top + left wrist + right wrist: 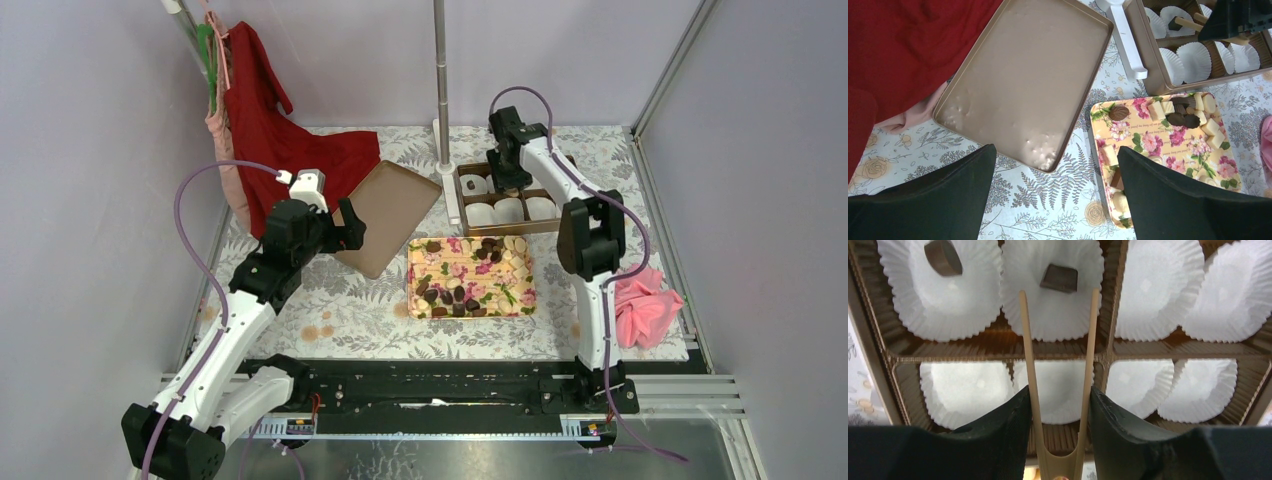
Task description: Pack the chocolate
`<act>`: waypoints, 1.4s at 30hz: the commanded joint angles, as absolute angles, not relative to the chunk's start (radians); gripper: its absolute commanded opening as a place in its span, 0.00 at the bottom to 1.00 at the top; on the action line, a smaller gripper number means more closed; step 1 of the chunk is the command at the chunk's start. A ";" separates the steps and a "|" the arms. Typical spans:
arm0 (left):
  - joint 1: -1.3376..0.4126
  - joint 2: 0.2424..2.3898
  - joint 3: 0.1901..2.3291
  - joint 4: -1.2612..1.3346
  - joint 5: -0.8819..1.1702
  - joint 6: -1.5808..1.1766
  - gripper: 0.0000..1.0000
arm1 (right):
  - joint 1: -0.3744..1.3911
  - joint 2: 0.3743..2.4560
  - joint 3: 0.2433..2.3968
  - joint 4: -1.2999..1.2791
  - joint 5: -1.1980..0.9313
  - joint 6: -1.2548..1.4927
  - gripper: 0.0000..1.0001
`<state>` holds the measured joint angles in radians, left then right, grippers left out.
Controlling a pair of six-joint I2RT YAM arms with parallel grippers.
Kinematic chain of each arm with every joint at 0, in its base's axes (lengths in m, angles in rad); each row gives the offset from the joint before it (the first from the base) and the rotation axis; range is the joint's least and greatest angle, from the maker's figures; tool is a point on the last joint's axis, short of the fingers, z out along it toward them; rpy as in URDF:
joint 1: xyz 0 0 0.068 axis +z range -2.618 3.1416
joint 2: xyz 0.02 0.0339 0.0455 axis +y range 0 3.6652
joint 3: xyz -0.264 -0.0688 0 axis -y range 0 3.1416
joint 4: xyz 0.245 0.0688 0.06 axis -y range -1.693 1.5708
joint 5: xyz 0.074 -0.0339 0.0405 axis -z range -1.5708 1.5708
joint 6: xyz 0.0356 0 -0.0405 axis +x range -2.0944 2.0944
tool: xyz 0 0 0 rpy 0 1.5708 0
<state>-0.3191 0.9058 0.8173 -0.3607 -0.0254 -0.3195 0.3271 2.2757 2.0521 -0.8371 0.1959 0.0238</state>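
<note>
Gripped by the right gripper [1059, 395], tan tongs [1029, 350] are shown with tips apart. Just beyond the tips, a squarish chocolate piece [1060, 278] lies in a paper cup [1058, 315]; a round piece [943, 256] is seen in the next cup [963, 300] leftward. The left gripper [1056, 150] is held wide open, with more chocolate [1178, 119] on the floral tray [1170, 147] ahead-right.

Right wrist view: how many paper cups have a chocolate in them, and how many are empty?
Filled paper cups, one chocolate each: 2
Empty paper cups, as far as visible: 6
Total: 8
</note>
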 commanded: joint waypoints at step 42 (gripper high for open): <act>-0.313 0.853 0.802 -0.327 -0.006 -0.318 0.99 | 0.535 1.596 1.211 -0.763 0.072 0.178 0.44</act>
<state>-0.3191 0.8619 0.8116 -0.3599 -0.0147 -0.3206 0.5247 1.5661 1.1992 -0.7982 0.0853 0.1600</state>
